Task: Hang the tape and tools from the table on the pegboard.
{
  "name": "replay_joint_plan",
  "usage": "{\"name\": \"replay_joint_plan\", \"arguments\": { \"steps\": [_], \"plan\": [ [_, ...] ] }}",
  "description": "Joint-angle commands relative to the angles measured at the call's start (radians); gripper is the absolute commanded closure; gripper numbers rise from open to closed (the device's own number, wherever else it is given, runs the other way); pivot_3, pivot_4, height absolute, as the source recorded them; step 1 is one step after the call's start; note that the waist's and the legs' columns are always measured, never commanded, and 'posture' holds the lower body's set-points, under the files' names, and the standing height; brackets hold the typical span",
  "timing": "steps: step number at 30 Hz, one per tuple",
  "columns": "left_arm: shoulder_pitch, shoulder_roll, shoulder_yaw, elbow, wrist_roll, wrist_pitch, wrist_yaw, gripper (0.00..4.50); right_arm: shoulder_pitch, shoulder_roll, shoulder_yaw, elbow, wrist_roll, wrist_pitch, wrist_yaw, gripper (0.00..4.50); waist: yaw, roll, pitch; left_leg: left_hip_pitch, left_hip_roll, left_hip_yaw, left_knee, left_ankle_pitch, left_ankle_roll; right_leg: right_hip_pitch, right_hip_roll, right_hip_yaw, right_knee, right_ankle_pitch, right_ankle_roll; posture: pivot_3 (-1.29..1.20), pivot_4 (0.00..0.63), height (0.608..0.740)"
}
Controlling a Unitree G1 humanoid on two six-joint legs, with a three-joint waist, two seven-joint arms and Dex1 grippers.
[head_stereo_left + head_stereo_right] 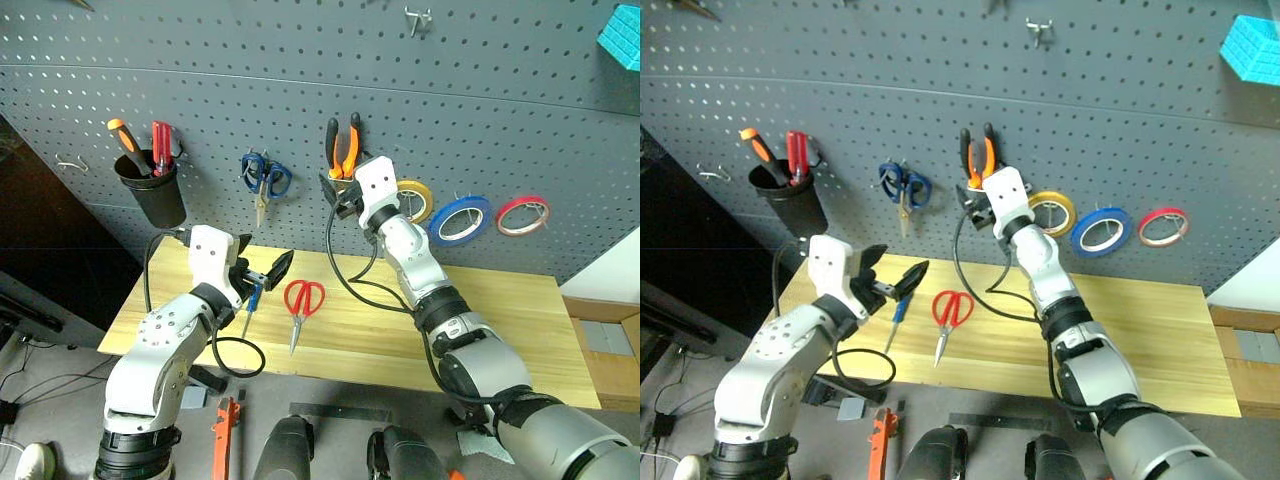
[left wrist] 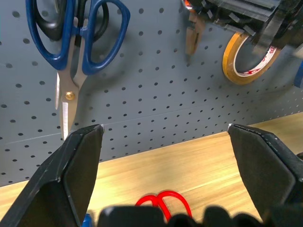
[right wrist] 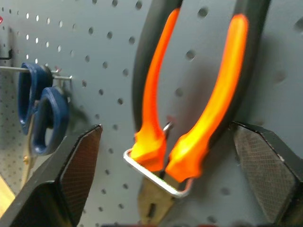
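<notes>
Flanking hooked pliers (image 3: pixel 189 109) untouched: right fingers (image 3: pixel 165 179) apart | left fingers (image 2: pixel 165 175) apart (holding nothing)

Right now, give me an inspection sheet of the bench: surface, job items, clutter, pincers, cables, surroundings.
Surface: wood table, mostly bare.
Job items: pliers hang on a pegboard hook; blue tape hangs too; red scissors and blue screwdriver lie on the table.
Clutter: blue scissors, yellow tape, red tape, black cup of screwdrivers, all on the board.
Pincers: left pincer open, empty, over the table; right pincer open around the pliers' handles.
Cables: black cable loops along each arm.
Surroundings: blue basket at upper right.
</notes>
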Motion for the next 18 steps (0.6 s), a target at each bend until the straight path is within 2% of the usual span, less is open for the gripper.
{"name": "replay_joint_plan", "arguments": {
  "steps": [1,10,13,18],
  "plan": [
    [-0.023,-0.009,-0.011,0.001,0.016,-0.041,-0.004,0.00,0.078,-0.038,0.015,-0.173,0.002,0.047,0.048,0.05,0.001,0.000,0.000,0.000,0.000,0.000,0.000,0.000,0.000,0.000,0.000,0.000,0.000,0.000,0.000,0.28,0.170,0.740],
    [-0.040,-0.063,-0.079,0.089,0.116,-0.061,0.067,0.00,0.405,-0.199,0.054,-0.796,0.069,0.353,0.261,0.05,-0.005,0.000,0.000,-0.001,0.000,-0.002,0.000,0.000,0.000,0.000,0.000,0.000,0.000,-0.001,0.001,0.20,0.144,0.740],
    [-0.057,-0.092,-0.108,0.136,0.168,-0.041,0.117,0.00,0.521,-0.272,0.091,-0.920,0.080,0.406,0.343,0.05,-0.007,-0.001,-0.001,0.000,0.000,-0.001,0.000,0.000,0.000,0.001,0.000,-0.001,0.000,-0.001,0.002,0.17,0.145,0.740],
    [-0.061,-0.137,-0.171,0.252,0.276,0.035,0.223,0.00,0.730,-0.401,0.101,-1.069,0.196,0.515,0.508,0.05,-0.008,-0.001,-0.001,-0.001,-0.001,-0.001,0.000,0.000,0.000,0.001,0.000,0.000,-0.001,-0.001,0.002,0.15,0.155,0.740]
  ]
}}
